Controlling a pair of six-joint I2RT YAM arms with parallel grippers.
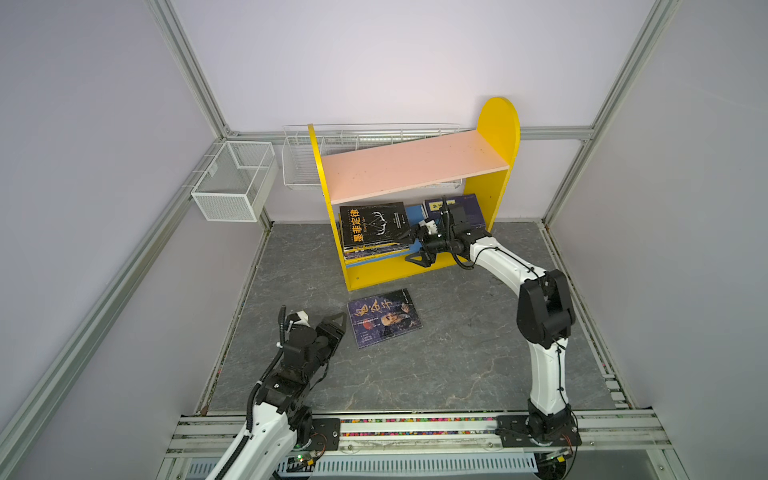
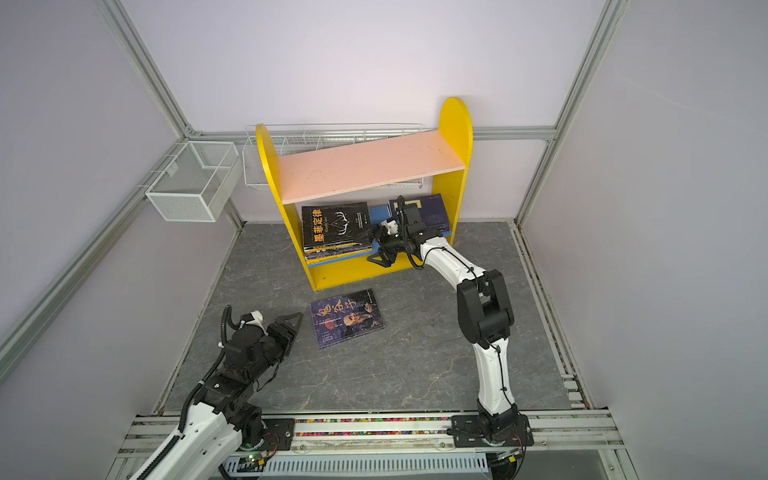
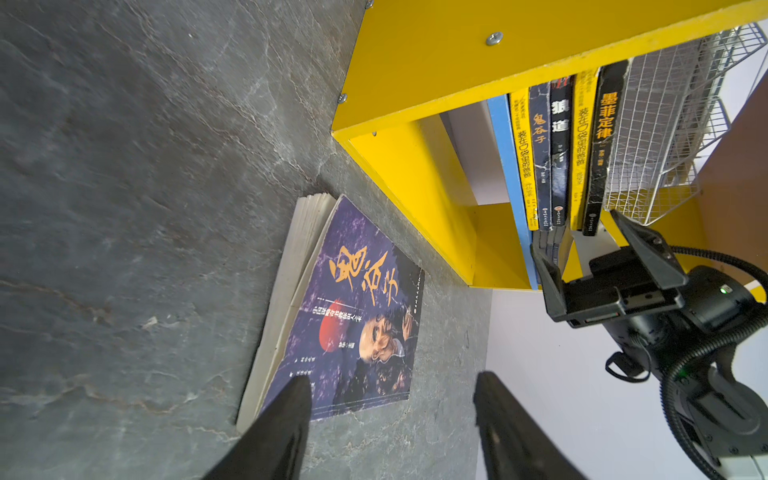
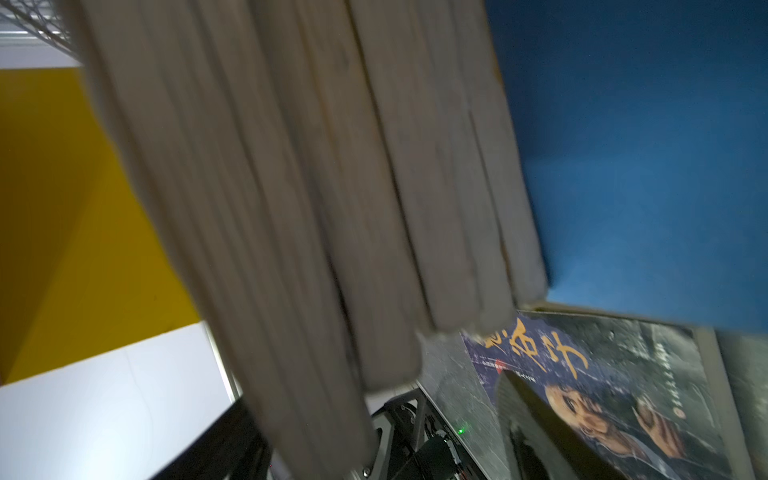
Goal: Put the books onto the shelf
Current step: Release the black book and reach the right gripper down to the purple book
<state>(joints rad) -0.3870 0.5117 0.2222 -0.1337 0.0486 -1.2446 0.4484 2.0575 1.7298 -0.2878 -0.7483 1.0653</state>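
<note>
1. Left pincer (image 1: pixel 337 326), jaws spread, empty.
2. Just right of it, a purple book (image 1: pixel 384 318) lies flat on the table (image 1: pixel 457 374).
3. Beyond that, a book stack (image 1: pixel 374 224) lies on the shelf (image 1: pixel 494 195), on its blue board (image 1: pixel 414 212).
4. Right pincer (image 1: pixel 413 248), jaws spread wide, straddles the stack's right end.

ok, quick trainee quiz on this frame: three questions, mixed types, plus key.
1. Fill in: the ___ claw reaches at the flat stack of paperbacks on the blue lower board of the yellow-sided shelf.
2. True or false: no book lies on the pink upper board.
3. The purple paperback with orange characters lies on: A the grey stone-look table; B the pink upper board; C the blue lower board.
Key: 1 right claw, jaws open; 2 true; 3 A.
</note>
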